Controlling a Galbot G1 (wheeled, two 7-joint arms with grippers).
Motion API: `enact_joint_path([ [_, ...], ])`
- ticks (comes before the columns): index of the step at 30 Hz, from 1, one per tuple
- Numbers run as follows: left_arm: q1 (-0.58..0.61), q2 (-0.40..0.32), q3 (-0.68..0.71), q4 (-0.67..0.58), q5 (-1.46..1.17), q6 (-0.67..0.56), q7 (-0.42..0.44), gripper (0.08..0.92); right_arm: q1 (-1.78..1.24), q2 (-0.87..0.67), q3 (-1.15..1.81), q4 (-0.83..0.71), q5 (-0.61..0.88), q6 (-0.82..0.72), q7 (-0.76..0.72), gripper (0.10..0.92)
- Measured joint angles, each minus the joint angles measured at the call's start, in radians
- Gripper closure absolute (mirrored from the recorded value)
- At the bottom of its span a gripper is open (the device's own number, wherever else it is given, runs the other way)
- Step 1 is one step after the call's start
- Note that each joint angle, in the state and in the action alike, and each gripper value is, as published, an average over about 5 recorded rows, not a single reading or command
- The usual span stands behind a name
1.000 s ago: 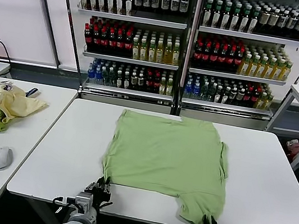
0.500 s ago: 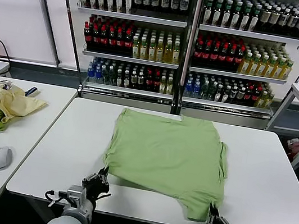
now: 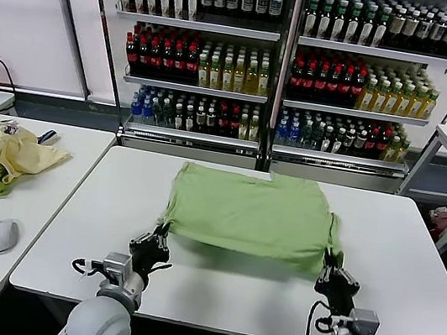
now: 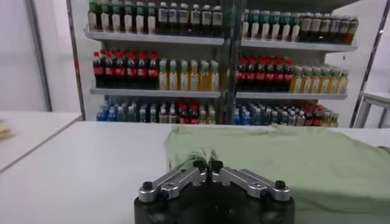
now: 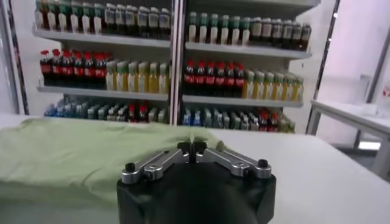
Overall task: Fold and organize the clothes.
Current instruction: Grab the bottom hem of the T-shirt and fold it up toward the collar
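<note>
I've got the left gripper (image 3: 159, 238) clamped on the shirt's (image 3: 254, 213) near left corner, and the right gripper (image 3: 331, 265) clamped on its near right corner. The shirt lies on the white table (image 3: 415, 249), its near edge raised in the air between the grippers. In the wrist views both sets of fingers (image 4: 200, 165) (image 5: 184, 147) meet on green cloth.

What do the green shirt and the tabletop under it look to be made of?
Green shirt: soft matte knit fabric, probably cotton; it drapes and sags between the left claw and right claw pinching its near edge. Tabletop: smooth white laminate or painted board, faintly glossy.
</note>
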Motion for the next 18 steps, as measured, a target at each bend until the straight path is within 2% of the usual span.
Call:
enact_joint_path([
  [18,-0.201,-0.025,0.085,0.278,0.148,0.008,0.012,0.909,0.233,0.014,-0.114,-0.232,-0.062,-0.018,-0.013,0.898],
])
